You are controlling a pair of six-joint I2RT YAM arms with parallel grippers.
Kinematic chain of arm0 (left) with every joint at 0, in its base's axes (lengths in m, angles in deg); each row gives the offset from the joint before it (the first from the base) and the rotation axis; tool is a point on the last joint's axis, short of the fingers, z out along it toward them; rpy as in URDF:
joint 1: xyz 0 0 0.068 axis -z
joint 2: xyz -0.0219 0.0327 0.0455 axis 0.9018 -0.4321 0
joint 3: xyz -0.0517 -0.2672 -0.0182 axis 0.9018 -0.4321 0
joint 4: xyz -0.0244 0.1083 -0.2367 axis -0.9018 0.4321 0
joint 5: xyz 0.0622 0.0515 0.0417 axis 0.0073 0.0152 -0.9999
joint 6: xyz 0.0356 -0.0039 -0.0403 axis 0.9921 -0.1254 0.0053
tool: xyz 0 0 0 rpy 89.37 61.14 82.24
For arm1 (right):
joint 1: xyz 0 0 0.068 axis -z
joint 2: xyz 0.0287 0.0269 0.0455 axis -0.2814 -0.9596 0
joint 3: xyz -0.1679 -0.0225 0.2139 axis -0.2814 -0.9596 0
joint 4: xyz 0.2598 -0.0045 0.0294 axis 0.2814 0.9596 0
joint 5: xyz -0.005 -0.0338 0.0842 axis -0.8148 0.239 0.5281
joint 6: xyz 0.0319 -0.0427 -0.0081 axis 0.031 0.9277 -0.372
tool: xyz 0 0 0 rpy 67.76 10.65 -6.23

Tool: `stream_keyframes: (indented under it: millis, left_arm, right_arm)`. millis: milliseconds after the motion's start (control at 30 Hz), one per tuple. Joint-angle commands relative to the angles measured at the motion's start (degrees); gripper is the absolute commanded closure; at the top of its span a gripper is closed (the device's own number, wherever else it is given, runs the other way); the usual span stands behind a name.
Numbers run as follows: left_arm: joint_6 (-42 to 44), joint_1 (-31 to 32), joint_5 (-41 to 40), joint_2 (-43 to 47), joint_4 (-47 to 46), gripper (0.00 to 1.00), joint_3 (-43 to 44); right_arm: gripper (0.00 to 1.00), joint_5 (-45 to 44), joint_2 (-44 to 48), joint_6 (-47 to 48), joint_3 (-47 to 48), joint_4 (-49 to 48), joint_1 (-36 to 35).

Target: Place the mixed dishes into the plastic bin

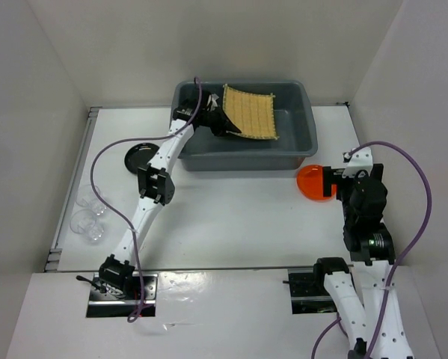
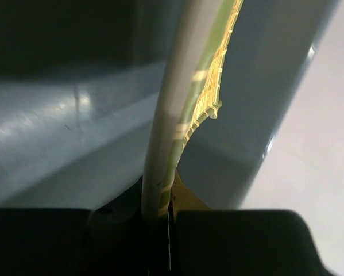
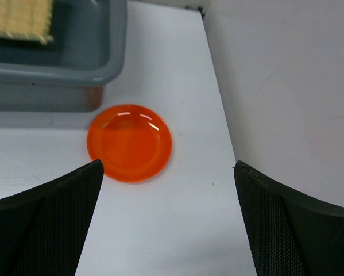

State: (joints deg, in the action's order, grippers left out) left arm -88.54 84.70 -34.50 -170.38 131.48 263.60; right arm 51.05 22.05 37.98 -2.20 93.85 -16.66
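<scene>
Left gripper (image 1: 219, 122) pinches mat (image 1: 250, 112) edge, tilted inside bin (image 1: 302, 143); right gripper (image 3: 169, 165) wide open above orange plate (image 3: 129, 142).

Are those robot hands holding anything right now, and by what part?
The left gripper pinches the bamboo mat by one edge, over the plastic bin. The right gripper is open and holds nothing.

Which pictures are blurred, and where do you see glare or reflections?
Left wrist view: the square tan bamboo mat, edge-on and near the lens, is blurred; a soft sheen on the grey plastic bin. Right wrist view: sharp, white highlights on the small round orange plate. Top view: evenly lit, sharp.
</scene>
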Motion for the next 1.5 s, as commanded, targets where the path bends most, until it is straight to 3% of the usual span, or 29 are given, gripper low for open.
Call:
stream_keyframes:
  millis: [0, 267, 500, 533, 567, 633, 733, 800, 933, 1000, 1067, 1333, 1467]
  left_arm:
    - [-4.3, 0.5, 4.4, -2.3, -9.7, 1.0, 3.7]
    - [-13.7, 4.0, 6.1, -8.5, -20.2, 1.0, 3.7]
    - [-16.0, 4.7, 7.1, -11.4, -21.6, 1.0, 3.7]
    - [-15.4, 4.7, 7.1, -11.4, -21.6, 0.95, 3.7]
    - [-15.4, 4.7, 7.1, -11.4, -21.6, 0.81, 3.7]
    - [-14.8, 4.7, 7.1, -10.8, -21.0, 0.62, 3.7]
    - [-13.3, 4.7, 6.3, -10.1, -19.6, 0.14, 3.7]
    - [-12.7, 4.1, 6.3, -9.0, -18.3, 0.0, 3.7]
    - [-9.0, 3.4, 0.9, -5.7, -12.6, 0.0, 3.7]
    - [-5.5, 2.7, -3.2, -2.3, -5.2, 0.0, 3.7]
    - [-1.9, 2.0, -8.7, 0.8, 1.6, 0.0, 3.7]
    - [11.2, 0.7, -24.9, 11.6, 19.3, 0.0, 3.7]
    - [18.4, 2.4, -36.5, 17.8, 24.3, 0.0, 3.7]
  right_arm:
    - [0.01, 0.1, 3.0, 1.2, -1.4, -6.5, -2.1]
    - [0.01, -1.6, -2.0, 1.2, -1.4, -6.5, -3.3]
    - [0.01, -1.6, -2.5, 1.2, -1.9, -6.5, -3.3]
    - [0.01, -1.6, -2.5, 1.2, -1.9, -6.5, -3.3]
    - [0.01, -1.6, -2.5, 1.2, -1.9, -7.0, -3.3]
    - [0.01, -2.2, -2.5, 1.2, -1.9, -7.0, -3.3]
    - [0.01, -2.8, -3.0, 1.2, -2.5, -7.7, -3.3]
    - [0.01, -3.4, -3.0, 1.2, -2.5, -7.7, -3.3]
    - [0.01, -8.4, -3.6, -0.5, -3.1, -9.6, -3.3]
    - [0.01, -9.0, -6.3, -1.1, -3.1, -9.6, -3.3]
    - [0.01, -4.4, -8.9, -0.6, -0.9, -6.2, -2.7]
    - [0.01, 0.4, -24.3, -0.5, 14.8, 3.2, 0.0]
    - [0.01, 8.1, -35.3, -1.7, 17.6, 6.0, 10.0]
